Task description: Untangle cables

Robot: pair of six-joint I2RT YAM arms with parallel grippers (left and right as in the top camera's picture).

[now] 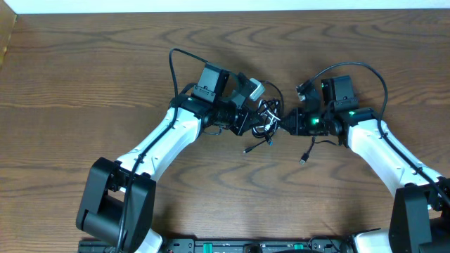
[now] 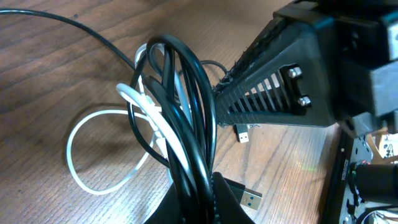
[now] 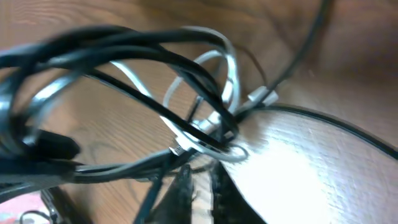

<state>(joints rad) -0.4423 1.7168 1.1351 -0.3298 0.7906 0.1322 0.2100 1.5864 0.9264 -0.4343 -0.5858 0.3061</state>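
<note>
The cables hang tangled in the air between my two grippers. The black cable [image 1: 265, 118] is coiled in several loops [image 2: 199, 93], and the white cable [image 2: 74, 162] threads through them and loops out to the left. My left gripper [image 2: 208, 200] [image 1: 254, 119] is shut on the black loops. A USB plug [image 2: 250, 199] is beside its fingers. My right gripper [image 3: 202, 180] [image 1: 284, 121] points at the knot where the white cable [image 3: 230, 68] crosses the black cable [image 3: 93, 43]. Its fingers stand a narrow slit apart, with wood showing between them.
Two loose plug ends show against the wood in front of the tangle, one [image 1: 247, 150] to the left and one [image 1: 304, 159] to the right. Thick arm wires arch over each wrist [image 1: 172, 63] [image 1: 376, 74]. The table's far edge [image 1: 211, 11] runs along the top.
</note>
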